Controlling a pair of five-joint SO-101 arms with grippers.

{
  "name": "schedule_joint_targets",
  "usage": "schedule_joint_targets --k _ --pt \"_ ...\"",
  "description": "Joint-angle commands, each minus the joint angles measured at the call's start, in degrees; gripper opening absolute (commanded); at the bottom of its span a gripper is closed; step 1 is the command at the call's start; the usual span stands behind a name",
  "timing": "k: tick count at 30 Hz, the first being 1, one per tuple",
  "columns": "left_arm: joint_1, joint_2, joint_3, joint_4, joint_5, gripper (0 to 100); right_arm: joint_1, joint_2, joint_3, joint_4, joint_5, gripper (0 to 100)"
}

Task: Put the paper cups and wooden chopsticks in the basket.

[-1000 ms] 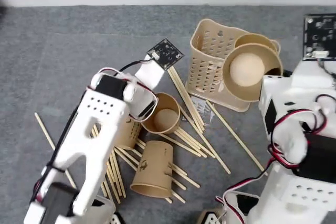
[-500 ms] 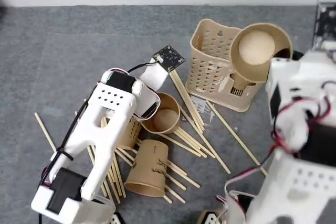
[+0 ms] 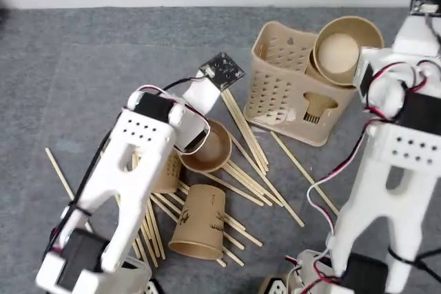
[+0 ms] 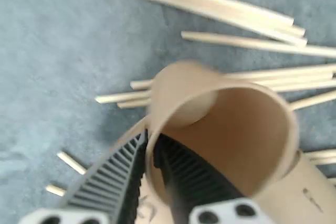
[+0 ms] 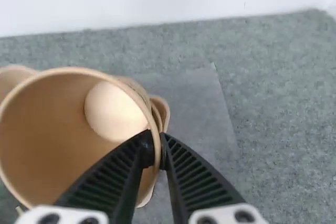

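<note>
The beige slotted basket (image 3: pixel 282 94) stands at the back right. My right gripper (image 3: pixel 360 62) is shut on the rim of a paper cup (image 3: pixel 343 40) held tilted above the basket's far corner; in the right wrist view the fingers (image 5: pixel 173 166) pinch that cup (image 5: pixel 63 140), and another cup's rim (image 5: pixel 160 109) shows behind it. My left gripper (image 3: pixel 198 144) is shut on the rim of a second paper cup (image 3: pixel 210 148) just above the chopstick pile; the left wrist view shows its fingers (image 4: pixel 123 171) clamping the cup (image 4: pixel 231 129). Wooden chopsticks (image 3: pixel 244 132) lie scattered around.
A paper cup (image 3: pixel 200 222) lies on its side on chopsticks near the front. Another cup (image 3: pixel 167 172) lies partly under the left arm. Loose chopsticks (image 3: pixel 303 173) stretch right of the pile, and one chopstick (image 3: pixel 60 173) lies at the far left. The grey mat's back left is open.
The right arm has swung its cup slightly down and toward the far side of the basket. The left arm has shifted slightly and tipped its cup.
</note>
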Motion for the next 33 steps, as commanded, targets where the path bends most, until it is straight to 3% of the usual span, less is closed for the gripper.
schedule_joint_targets --k 1,13,18,33 --pt "1.3 -9.1 -2.9 -0.7 -0.1 1 0.1 2.0 -2.5 1.7 -0.5 1.7" --pt "1.9 -26.4 -4.0 -1.1 5.5 1 0.0 0.7 -5.6 9.4 -2.7 30.7" --pt "1.9 -30.8 -7.8 -1.0 8.3 1 -0.2 -0.8 -8.9 9.6 -4.1 32.1" --pt "1.9 -32.4 -8.3 -0.5 8.6 1 -6.1 4.7 -8.9 -7.0 -4.6 32.1"
